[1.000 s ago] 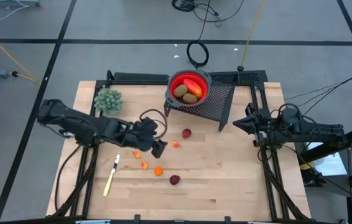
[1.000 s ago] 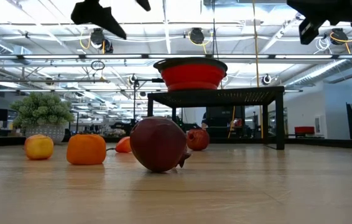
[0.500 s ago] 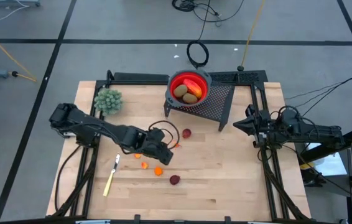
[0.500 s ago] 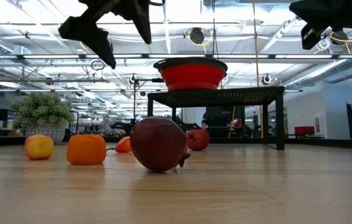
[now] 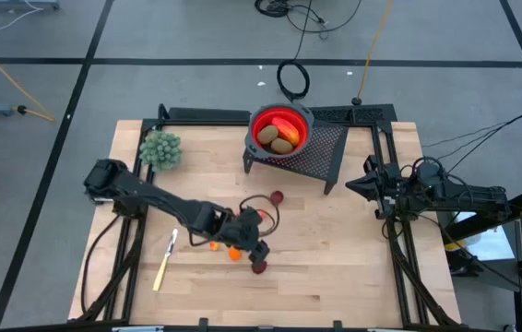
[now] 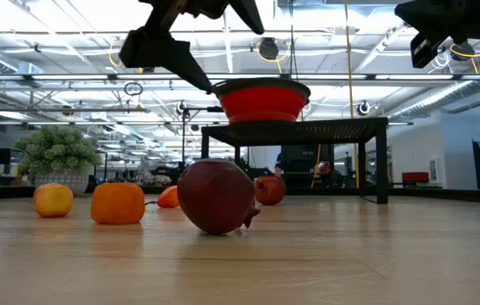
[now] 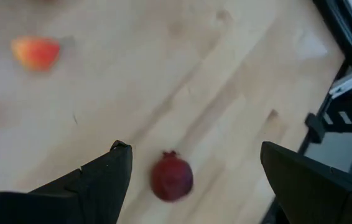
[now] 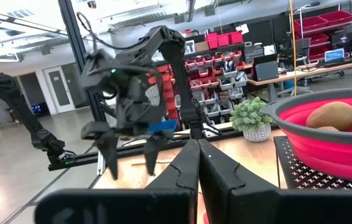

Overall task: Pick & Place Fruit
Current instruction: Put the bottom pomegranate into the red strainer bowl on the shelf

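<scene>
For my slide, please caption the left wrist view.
Open left hand above a dark red fruit on the wooden table.

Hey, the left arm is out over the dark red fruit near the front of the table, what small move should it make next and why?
Probably lower straight down: the left gripper hangs above the dark red ball, jaws open on either side, not touching it.
</scene>
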`<state>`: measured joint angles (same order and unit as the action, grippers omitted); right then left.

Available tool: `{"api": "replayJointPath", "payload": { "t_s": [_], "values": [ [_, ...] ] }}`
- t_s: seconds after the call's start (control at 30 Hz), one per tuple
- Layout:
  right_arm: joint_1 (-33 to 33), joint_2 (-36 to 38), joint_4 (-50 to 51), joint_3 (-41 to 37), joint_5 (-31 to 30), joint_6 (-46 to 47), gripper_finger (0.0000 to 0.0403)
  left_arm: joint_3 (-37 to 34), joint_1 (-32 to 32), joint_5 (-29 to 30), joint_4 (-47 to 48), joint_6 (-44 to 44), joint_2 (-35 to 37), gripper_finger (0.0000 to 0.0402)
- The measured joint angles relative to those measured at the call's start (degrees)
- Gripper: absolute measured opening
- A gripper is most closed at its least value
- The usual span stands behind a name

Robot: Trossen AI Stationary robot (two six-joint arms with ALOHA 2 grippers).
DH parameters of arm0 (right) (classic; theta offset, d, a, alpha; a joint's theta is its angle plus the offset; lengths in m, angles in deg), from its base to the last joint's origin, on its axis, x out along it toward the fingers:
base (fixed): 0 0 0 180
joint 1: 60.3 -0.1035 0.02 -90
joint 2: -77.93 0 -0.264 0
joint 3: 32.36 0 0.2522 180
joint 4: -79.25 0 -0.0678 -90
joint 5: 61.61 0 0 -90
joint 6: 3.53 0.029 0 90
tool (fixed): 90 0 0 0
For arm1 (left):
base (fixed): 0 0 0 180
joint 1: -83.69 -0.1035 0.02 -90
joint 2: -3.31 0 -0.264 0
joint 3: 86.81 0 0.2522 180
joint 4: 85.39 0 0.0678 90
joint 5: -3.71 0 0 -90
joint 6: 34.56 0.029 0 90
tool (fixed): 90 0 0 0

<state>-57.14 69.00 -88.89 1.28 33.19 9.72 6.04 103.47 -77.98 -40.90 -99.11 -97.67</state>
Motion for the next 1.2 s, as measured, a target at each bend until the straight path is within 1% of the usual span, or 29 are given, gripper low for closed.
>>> {"api": "replayJointPath", "payload": {
  "t_s": [0.2,0.3,0.5,0.63,0.73,0.93,1.13,1.2],
  "values": [
    [0.0,0.0,0.0,0.0,0.0,0.0,0.0000,0.3,3.0,-1.3,-1.2,-8.0,-2.1,0.0353],
    [0.0,0.0,0.0,0.0,0.2,-0.4,0.0000,2.5,4.1,-1.5,-1.1,-10.0,-3.6,0.0353],
    [0.0,0.0,0.0,0.0,3.0,-0.5,0.0000,10.0,5.1,-1.4,2.6,-10.0,-7.9,0.0353],
    [0.0,0.0,0.0,0.0,3.0,-0.4,0.0000,14.5,5.4,-1.6,7.0,-10.2,-11.8,0.0353],
    [0.0,0.0,0.0,0.0,3.1,-0.4,0.0000,16.7,5.4,-3.2,10.6,-12.1,-14.2,0.0353],
    [0.0,0.0,0.0,0.0,5.9,-0.4,0.0000,17.6,5.5,-3.9,12.5,-12.8,-15.7,0.0353],
    [0.0,0.0,0.0,0.0,6.0,-0.4,0.0000,17.6,5.5,-3.7,13.7,-11.7,-15.7,0.0353],
    [0.0,0.0,0.0,0.0,6.0,-0.4,0.0000,17.6,5.5,-3.2,14.3,-9.7,-15.7,0.0353]
  ]
}}
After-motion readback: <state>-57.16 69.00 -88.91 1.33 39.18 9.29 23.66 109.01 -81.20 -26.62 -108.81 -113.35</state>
